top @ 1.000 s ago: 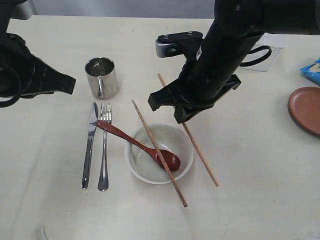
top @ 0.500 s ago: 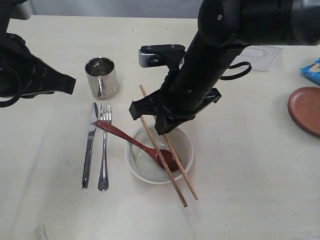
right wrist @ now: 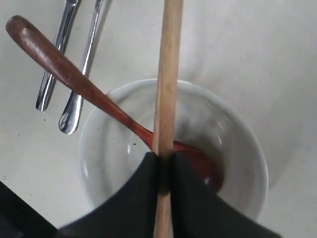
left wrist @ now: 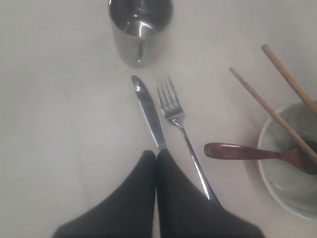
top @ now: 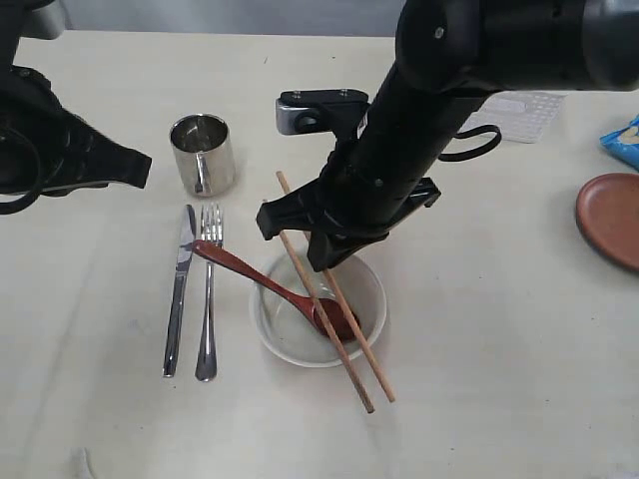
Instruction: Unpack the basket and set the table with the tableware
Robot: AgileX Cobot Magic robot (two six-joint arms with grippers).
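Observation:
My right gripper [top: 327, 261] hangs over the cream bowl [top: 290, 344], shut on a wooden chopstick [top: 288, 195] that slants across the bowl. The wrist view shows the jaws [right wrist: 163, 157] pinching this chopstick [right wrist: 167, 74] above the bowl [right wrist: 237, 148]. The other chopstick [top: 354, 379] lies on the bowl rim, close beside it. The reddish spoon [top: 240, 267] leans in the bowl. Knife [top: 178, 289], fork [top: 209, 299] and steel mug [top: 202, 153] sit left of it. My left gripper [left wrist: 156, 154] is shut and empty above the knife [left wrist: 148, 109] handle. The basket [top: 527, 108] is partly hidden behind the right arm.
A brown plate [top: 611, 215] lies at the table's right edge, with a blue snack bag [top: 624, 140] behind it. The left arm [top: 60, 150] stays at the far left. Bare beige tabletop [top: 499, 329] stretches right of the bowl.
My right gripper carried its chopstick leftward from beside the bowl to over it, parallel to the resting chopstick. In the last half second it barely shifted. The left arm held still.

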